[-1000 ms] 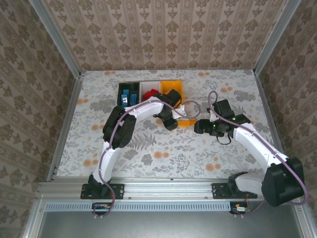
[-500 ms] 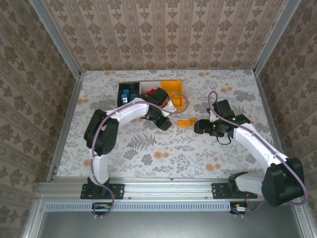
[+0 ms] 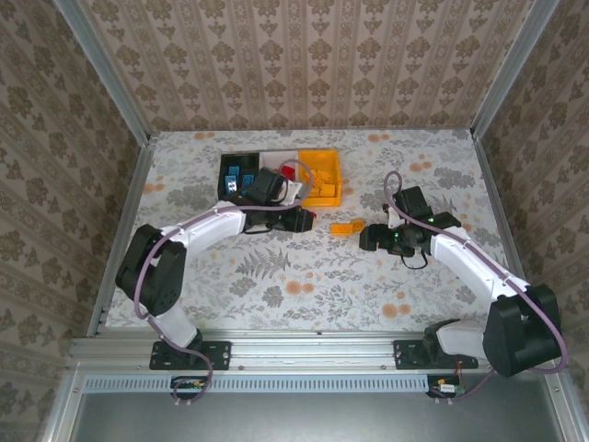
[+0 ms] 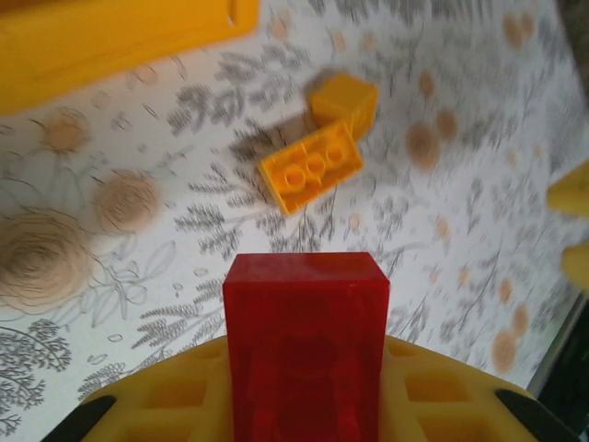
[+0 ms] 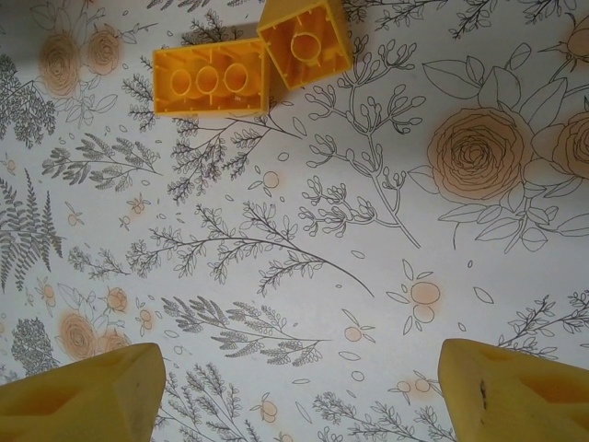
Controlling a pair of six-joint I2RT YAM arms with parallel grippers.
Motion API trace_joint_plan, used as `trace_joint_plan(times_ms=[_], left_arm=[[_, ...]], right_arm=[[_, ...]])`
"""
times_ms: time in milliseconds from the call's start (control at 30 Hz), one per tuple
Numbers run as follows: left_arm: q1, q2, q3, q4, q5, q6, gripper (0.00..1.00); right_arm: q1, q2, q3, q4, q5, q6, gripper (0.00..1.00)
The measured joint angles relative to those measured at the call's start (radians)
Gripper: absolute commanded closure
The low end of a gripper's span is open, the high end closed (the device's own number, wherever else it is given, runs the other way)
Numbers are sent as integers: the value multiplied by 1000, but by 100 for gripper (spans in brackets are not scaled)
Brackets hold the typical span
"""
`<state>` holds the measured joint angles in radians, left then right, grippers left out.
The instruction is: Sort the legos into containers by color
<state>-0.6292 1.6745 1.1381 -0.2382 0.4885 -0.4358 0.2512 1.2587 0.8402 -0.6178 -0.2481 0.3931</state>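
We record the left pincer (image 3: 303,219) pinching a red rectangular plastic brick (image 4: 306,341), held upright between its yellow fingers (image 4: 156,405) above the flower-patterned desk (image 3: 304,276). Ahead of that pincer lie two orange-yellow plastic bricks (image 4: 311,168), touching at a corner, the longer one showing three round hollows. Beside it, toward the far wall, stand in a row:
- the black plastic bin (image 3: 224,170), holding blue bricks (image 3: 241,175);
- the white plastic bin (image 3: 273,158), partly covered by the left arm;
- the orange-yellow plastic bin (image 3: 322,170).

The right pincer (image 5: 296,382) is spread wide over the desk, with the same two bricks beyond its fingertips.
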Motion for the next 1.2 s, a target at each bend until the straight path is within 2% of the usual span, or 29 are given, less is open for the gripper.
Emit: trace_joint_plan(times_ms=[200,467,700,933,1067,1200], left_arm=[[80,-56,18,43,4,-111,84],[168,13,313,-125,4,-75,84],[249,195,560,-242,-16,-19,84],[259,427,712,-338,-26,1,84],[259,519,783,-397,-41,7,78],[259,541,800,-434,-59,11,67]], right_arm=[[0,0,0,10,-2,0,20],[-5,-10,-11,16,-22,0,20],[-10,-10,-12,19,-26,0,20],[-13,-13,-16,26,-28,0,20],[-13,-13,-18,30,-30,0,20],[-17,-13,-18,36,-31,0,20]])
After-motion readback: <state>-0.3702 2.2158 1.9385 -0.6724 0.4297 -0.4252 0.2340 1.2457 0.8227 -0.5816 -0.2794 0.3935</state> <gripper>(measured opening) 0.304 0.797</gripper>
